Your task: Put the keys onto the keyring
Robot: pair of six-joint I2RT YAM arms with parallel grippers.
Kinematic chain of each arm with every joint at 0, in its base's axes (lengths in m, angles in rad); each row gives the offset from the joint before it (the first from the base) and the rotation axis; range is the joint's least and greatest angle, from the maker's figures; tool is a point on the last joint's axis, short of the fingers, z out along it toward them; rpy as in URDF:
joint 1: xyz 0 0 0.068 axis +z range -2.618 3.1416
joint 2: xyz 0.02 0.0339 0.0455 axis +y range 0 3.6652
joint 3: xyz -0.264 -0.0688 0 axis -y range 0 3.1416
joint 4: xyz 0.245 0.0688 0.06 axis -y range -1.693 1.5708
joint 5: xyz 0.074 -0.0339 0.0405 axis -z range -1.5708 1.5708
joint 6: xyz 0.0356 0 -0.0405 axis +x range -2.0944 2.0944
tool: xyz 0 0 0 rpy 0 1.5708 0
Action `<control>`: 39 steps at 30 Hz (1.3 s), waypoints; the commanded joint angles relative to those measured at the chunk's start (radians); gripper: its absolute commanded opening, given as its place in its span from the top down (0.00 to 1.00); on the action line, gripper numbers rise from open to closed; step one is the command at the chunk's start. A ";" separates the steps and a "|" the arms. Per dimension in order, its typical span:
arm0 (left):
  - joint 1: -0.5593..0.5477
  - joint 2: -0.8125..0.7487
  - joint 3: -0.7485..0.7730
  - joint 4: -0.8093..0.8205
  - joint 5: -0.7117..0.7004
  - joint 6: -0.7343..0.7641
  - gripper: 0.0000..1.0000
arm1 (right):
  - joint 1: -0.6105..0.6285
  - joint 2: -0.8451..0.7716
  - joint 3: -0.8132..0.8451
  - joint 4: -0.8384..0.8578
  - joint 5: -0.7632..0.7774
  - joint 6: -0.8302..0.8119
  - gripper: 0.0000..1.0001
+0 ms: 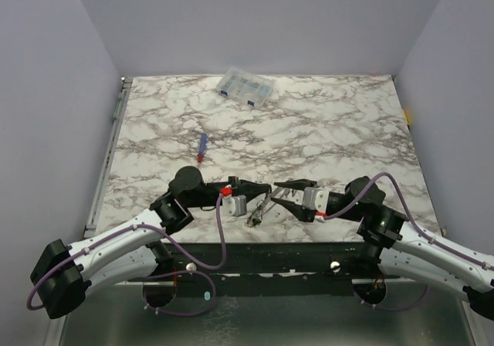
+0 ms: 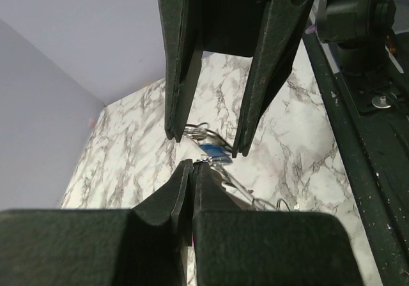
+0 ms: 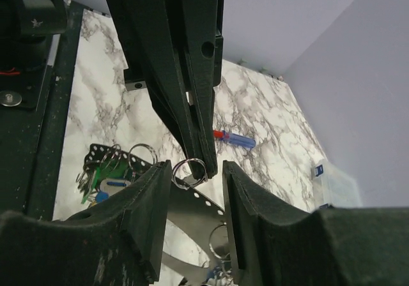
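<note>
Left gripper (image 2: 192,166): clenched, apparently pinching the keyring (image 3: 189,170) at centre frame, steadying it for threading.
Right gripper (image 2: 206,143): fingers spread, straddling that ring.
Keys (image 1: 254,219): bunched below, lower centre.

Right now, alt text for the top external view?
Two robot arms meet at the near edge of a marble table, left gripper facing right gripper near a bunch of keys. Farther back lie a red-and-blue screwdriver and a clear compartment box.
</note>
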 commanded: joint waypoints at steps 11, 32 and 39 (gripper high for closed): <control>-0.005 0.027 0.026 -0.023 -0.176 0.013 1.00 | 0.007 0.073 0.200 -0.278 0.137 0.095 0.55; 0.001 0.084 0.072 -0.096 -0.381 -0.023 1.00 | 0.007 0.278 0.180 -0.063 0.406 0.408 0.57; 0.002 0.075 0.071 -0.098 -0.382 -0.020 1.00 | 0.007 0.326 0.159 -0.002 0.404 0.381 0.56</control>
